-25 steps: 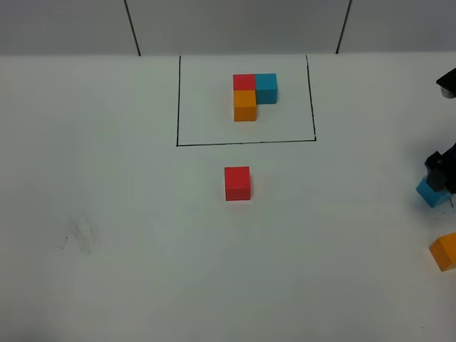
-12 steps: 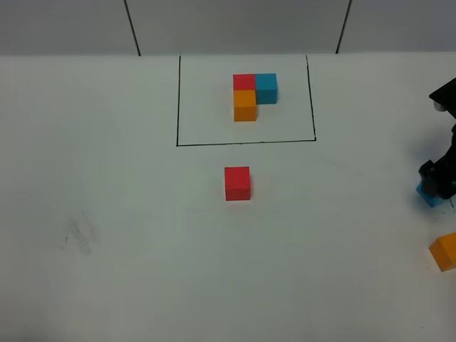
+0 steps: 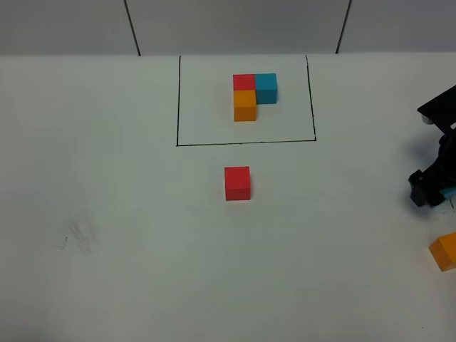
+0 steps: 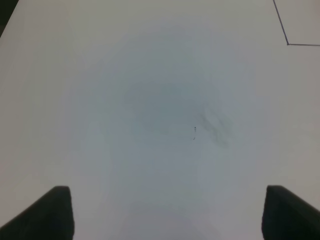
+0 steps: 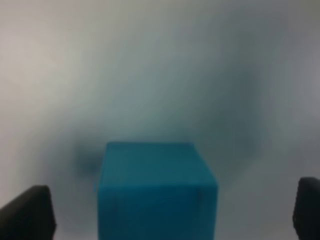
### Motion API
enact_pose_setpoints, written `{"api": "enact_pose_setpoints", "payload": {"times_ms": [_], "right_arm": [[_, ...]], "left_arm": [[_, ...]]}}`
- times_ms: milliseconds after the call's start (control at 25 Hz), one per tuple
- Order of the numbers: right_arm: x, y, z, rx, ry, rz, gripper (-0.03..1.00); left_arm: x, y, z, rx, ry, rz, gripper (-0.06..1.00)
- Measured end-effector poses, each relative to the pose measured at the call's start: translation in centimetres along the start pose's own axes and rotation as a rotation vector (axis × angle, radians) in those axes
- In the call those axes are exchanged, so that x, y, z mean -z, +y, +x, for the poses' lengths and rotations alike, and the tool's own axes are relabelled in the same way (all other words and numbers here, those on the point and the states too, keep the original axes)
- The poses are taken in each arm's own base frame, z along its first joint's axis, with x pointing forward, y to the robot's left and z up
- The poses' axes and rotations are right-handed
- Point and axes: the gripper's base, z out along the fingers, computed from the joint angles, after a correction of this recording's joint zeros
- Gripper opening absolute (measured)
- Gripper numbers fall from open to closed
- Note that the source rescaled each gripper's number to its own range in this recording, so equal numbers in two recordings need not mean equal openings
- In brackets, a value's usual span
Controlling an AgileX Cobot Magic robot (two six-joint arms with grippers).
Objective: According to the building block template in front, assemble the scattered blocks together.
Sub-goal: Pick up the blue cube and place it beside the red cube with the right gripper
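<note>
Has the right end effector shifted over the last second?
Yes. The right end effector has come lower in the exterior view, nearer the unmoved loose orange cube, now hiding most of the blue cube.

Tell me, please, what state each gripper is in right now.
Left gripper: open, holding nothing.
Right gripper: open, straddling the light blue cube, not gripping it.

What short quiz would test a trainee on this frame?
1. True or false: the right gripper is shut on the blue cube.
2. Which loose cube lies nearest the template? A. red cube B. orange cube C. blue cube
3. Which colour sits at the corner of the template's L?
Key: 1 false, its fingers stand apart on either side; 2 A; 3 red.
</note>
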Motion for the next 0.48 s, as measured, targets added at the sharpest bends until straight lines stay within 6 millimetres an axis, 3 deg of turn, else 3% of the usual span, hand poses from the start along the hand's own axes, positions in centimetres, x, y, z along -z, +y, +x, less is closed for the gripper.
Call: {"api": "enact_pose_setpoints", "payload": {"times_ms": [120, 240, 320, 440, 480], "right_arm": [[-0.62, 0.04, 0.02, 0.002, 0.011, -0.008, 0.9], [-0.65, 0.04, 0.0, 0.0, 0.009, -0.009, 0.78], [-0.65, 0.05, -0.02, -0.002, 0.008, -0.01, 0.62], [-0.65, 0.06, -0.03, -0.005, 0.007, -0.011, 0.29], [-0.65, 0.08, -0.03, -0.006, 0.007, -0.013, 0.26]], "left_arm": [[0.0, 0.0, 0.0, 0.0, 0.0, 0.0, 0.72], [0.0, 0.0, 0.0, 0.0, 0.0, 0.0, 0.72], [0.0, 0.0, 0.0, 0.0, 0.0, 0.0, 0.72], [0.0, 0.0, 0.0, 0.0, 0.0, 0.0, 0.72], [0.0, 0.0, 0.0, 0.0, 0.0, 0.0, 0.72]]}}
